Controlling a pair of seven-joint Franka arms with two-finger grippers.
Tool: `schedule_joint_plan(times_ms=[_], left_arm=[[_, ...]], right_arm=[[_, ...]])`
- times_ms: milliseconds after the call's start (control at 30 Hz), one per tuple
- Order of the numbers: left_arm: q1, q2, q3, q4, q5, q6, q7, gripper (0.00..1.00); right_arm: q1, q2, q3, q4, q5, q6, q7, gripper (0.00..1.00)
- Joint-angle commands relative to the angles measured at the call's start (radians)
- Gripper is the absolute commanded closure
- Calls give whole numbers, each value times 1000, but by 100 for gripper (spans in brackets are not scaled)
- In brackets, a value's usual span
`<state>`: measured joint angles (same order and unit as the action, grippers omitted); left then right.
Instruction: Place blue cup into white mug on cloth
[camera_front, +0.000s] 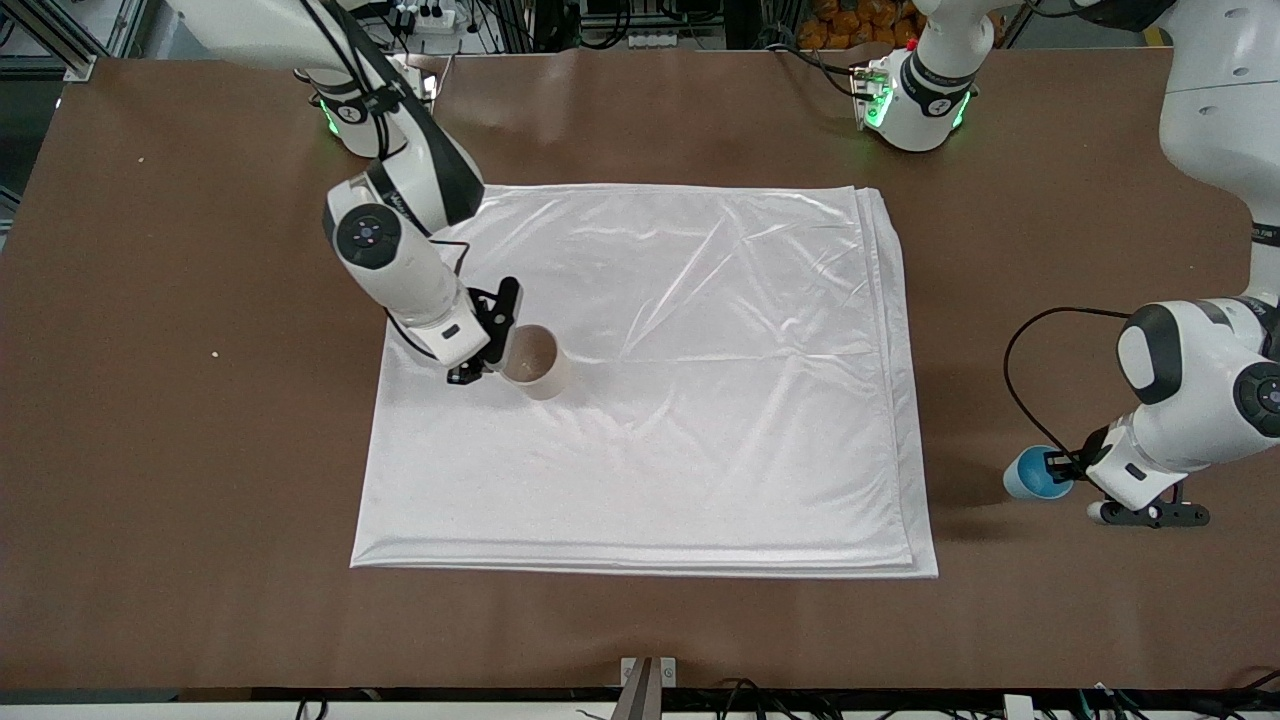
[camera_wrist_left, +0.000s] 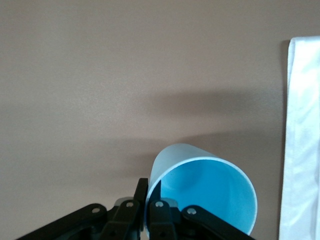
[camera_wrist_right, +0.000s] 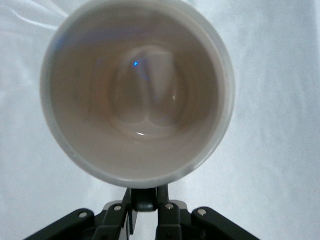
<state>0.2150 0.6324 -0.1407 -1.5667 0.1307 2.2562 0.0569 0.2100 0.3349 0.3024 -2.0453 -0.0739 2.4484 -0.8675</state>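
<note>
1. Cloth (camera_front: 700, 400): spread flat at the table's middle, folded in layers, lightly wrinkled; layered edges visible toward the left arm's end.
2. White mug (camera_front: 536, 362): held upright above the cloth, in the part toward the right arm's end, mouth up, beige interior empty (camera_wrist_right: 137, 95).
3. Right gripper (camera_front: 490, 352): positioned at the mug's rim on the side facing the right arm's end; in the right wrist view, fingers (camera_wrist_right: 145, 200) slightly apart, holding the mug at its rim.
4. Blue cup (camera_front: 1030, 474): off the cloth, above the bare brown table (camera_front: 200, 450) toward the left arm's end, well apart from the mug; contact with the table cannot be told.
5. Left gripper (camera_front: 1062, 466): clamped on the blue cup's rim; in the left wrist view, one finger (camera_wrist_left: 142, 200) outside the wall and one inside, cup (camera_wrist_left: 205, 192) tilted with its open mouth toward the camera.
6. Cloth edge (camera_wrist_left: 302, 140): visible in the left wrist view beside the cup, apart from it.
</note>
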Motion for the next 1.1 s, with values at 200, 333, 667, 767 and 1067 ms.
schedule_joint_plan(times_ms=[200,333,667,767,1067], left_arm=[[-20,-37,-3,-10,6,-50,-61,100],[-20,-37,-3,-13,6,-50,-61,100],[-22,-46,-3,-12,6,-53,-74,100],[-22,-53,-3,-10,4,-70,-75,100],[-22,-63,-30,-10,4,-86,-117,100]], right_arm=[[137,174,-11,174,-145,-16,263,100],[173,214,-11,212,-190,-17,352,100],[235,279,-14,267,-274,-45,486,100],[252,291,-22,278,-274,-45,487,100],[327,300,-77,281,-274,-45,527,90]])
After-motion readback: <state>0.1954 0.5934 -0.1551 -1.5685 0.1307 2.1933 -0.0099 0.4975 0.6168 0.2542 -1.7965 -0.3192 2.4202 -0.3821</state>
